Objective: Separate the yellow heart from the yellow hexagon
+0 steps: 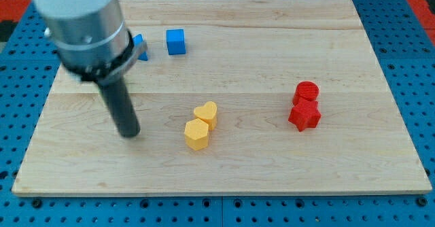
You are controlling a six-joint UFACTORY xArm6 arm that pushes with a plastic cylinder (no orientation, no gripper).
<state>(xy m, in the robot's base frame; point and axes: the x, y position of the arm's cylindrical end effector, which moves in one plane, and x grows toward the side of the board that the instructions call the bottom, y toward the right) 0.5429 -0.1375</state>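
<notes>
The yellow heart (206,113) lies near the middle of the wooden board (272,43). The yellow hexagon (196,134) sits just below and left of it, touching it. My tip (129,133) rests on the board to the left of the yellow hexagon, about a hand's width away and touching no block. The rod rises from it to the large grey arm body at the view's top left.
A blue cube (176,41) stands near the view's top left. Another blue block (141,47) is partly hidden behind the arm. A red cylinder (306,91) and a red star (304,115) touch each other at the right.
</notes>
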